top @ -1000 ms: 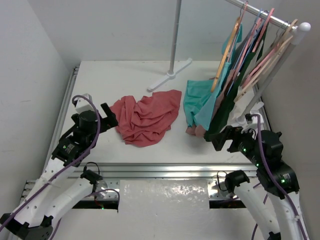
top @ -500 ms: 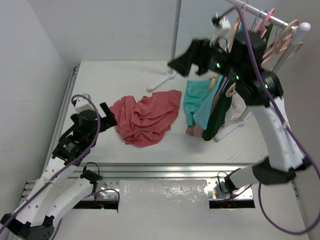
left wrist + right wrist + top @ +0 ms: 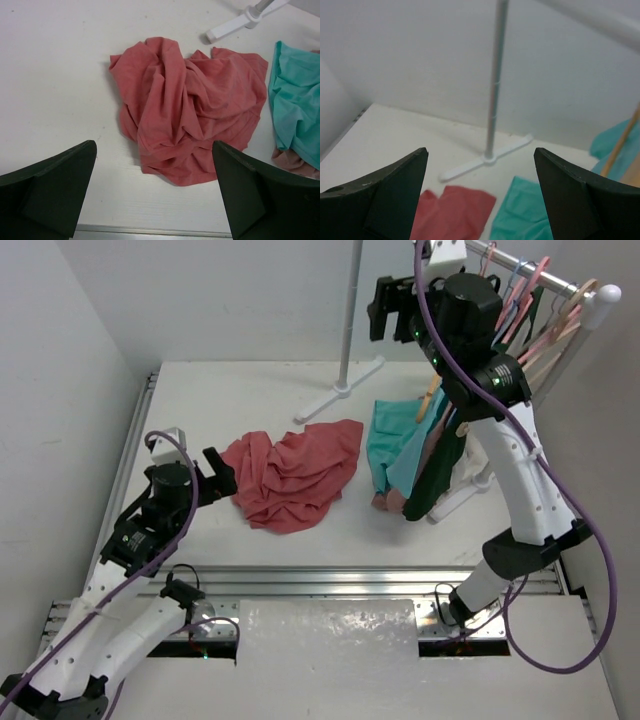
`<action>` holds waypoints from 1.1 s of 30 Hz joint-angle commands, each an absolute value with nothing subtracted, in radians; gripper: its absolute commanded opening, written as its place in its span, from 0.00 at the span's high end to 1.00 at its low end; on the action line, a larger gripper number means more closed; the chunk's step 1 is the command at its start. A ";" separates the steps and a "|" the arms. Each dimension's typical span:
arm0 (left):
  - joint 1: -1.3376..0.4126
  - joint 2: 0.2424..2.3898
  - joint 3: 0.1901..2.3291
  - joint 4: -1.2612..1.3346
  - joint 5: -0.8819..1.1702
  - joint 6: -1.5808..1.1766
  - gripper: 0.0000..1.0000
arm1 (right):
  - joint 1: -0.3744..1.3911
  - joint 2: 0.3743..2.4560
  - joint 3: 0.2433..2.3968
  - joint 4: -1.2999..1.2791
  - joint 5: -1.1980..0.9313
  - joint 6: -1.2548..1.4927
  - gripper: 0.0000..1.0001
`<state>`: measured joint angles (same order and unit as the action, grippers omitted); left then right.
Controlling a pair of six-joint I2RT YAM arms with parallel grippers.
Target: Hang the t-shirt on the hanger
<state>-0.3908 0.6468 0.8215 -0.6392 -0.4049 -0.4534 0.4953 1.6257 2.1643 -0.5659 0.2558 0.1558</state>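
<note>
The coral-red t-shirt [image 3: 292, 478] lies crumpled on the white table, left of centre; it fills the middle of the left wrist view [image 3: 187, 107] and shows at the bottom of the right wrist view [image 3: 452, 215]. My left gripper [image 3: 220, 480] is open and empty, low at the shirt's left edge, pointing at it [image 3: 155, 200]. My right gripper [image 3: 388, 308] is open and empty, raised high beside the clothes rail [image 3: 480, 200]. The wooden hanger [image 3: 432, 398] hangs on the rail, mostly hidden behind my right arm; a strip of it shows in the right wrist view [image 3: 621, 142].
A teal shirt [image 3: 395, 440] and dark green garments [image 3: 440, 465] hang from the rail [image 3: 560, 280] on pink hangers [image 3: 530, 300]. The rack's white pole [image 3: 350, 310] and foot [image 3: 340, 390] stand behind the t-shirt. An aluminium rail [image 3: 330, 580] lines the near edge.
My right arm has swung up from low at the table's right front to high beside the clothes rail, gripper open throughout. The left arm and the t-shirt have hardly moved.
</note>
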 commanded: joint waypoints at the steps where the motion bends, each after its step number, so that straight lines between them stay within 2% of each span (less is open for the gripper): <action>1: -0.377 0.646 0.821 -0.580 -0.364 -0.428 0.02 | 0.494 1.617 2.257 -0.496 0.390 0.029 0.13; 4: -0.377 0.644 0.819 -0.577 -0.350 -0.425 0.02 | 0.492 1.549 2.117 -0.419 0.478 0.003 0.13; 10: -0.379 0.635 0.815 -0.569 -0.330 -0.420 0.02 | 0.430 1.514 2.033 -0.405 0.551 -0.041 0.13; 13: -0.379 0.632 0.813 -0.565 -0.322 -0.419 0.02 | 0.396 1.505 2.007 -0.411 0.578 -0.020 0.17; 14: -0.379 0.634 0.813 -0.565 -0.322 -0.419 0.02 | 0.385 1.499 1.997 -0.399 0.581 -0.015 0.20; 16: -0.380 0.637 0.811 -0.564 -0.318 -0.417 0.02 | 0.367 1.506 2.009 -0.420 0.546 -0.008 0.24; 21: -0.379 0.638 0.813 -0.565 -0.316 -0.416 0.02 | 0.325 1.594 2.121 -0.508 0.489 0.060 0.25; 25: -0.379 0.634 0.813 -0.564 -0.314 -0.416 0.02 | 0.318 1.612 2.109 -0.506 0.437 0.072 0.30; 33: -0.379 0.621 0.811 -0.565 -0.313 -0.416 0.02 | 0.301 1.629 2.071 -0.493 0.468 0.127 0.34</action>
